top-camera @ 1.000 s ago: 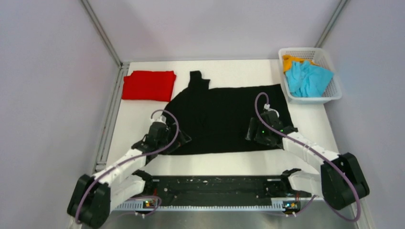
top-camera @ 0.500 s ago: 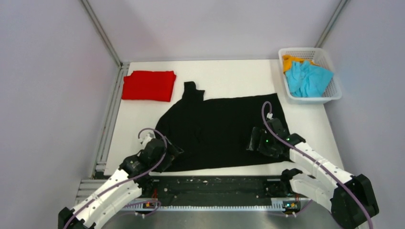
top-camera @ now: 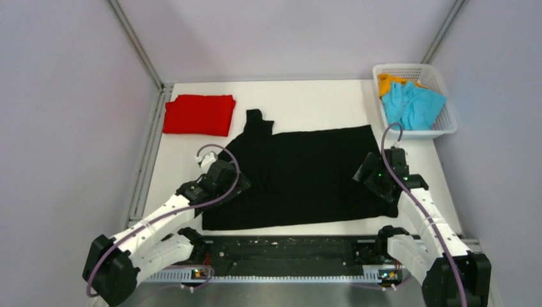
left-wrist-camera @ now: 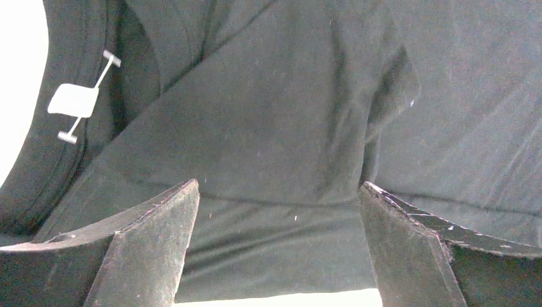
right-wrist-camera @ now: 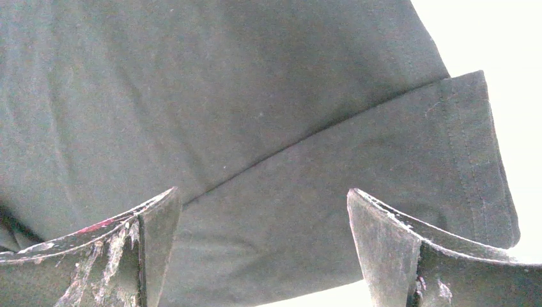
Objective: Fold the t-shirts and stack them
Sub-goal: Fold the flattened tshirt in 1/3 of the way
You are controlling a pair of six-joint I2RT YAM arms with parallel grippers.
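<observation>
Folding the black t-shirt (top-camera: 300,173): we see left gripper (left-wrist-camera: 278,188) and right gripper (right-wrist-camera: 262,192) spread empty over it, and judge the edges beneath them need pinching next.

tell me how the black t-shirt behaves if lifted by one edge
Probably floppy: the black t-shirt lies in soft overlapping layers. Lifted by one edge it would likely drape and unfold. Pushed, its creased cloth may bunch rather than slide whole.

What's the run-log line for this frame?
black t-shirt: partly folded | left gripper: open, above collar end | right gripper: open, above hem end | red t-shirt: folded, far left
</observation>
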